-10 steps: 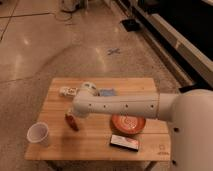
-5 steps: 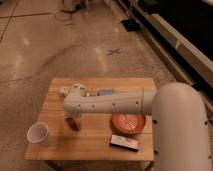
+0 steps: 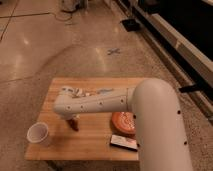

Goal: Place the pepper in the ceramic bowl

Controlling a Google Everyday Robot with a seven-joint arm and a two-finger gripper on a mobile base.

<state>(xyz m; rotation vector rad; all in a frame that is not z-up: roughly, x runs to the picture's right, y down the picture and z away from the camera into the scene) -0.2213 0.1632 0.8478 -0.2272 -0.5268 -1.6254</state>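
Since the earlier view my arm has sunk lower; my gripper (image 3: 71, 118) hangs on the pepper (image 3: 74, 125), left of the ceramic bowl (image 3: 119, 124). Whether it grips, I cannot tell. I should clamp squarely before lifting.

A white cup (image 3: 39, 134) stands at the table's (image 3: 90, 142) left front. A flat packet (image 3: 123, 142) lies by the front edge. A blue cross (image 3: 114, 51) is on the floor (image 3: 40, 45). The gripper (image 3: 71, 119) is low, right of the cup.
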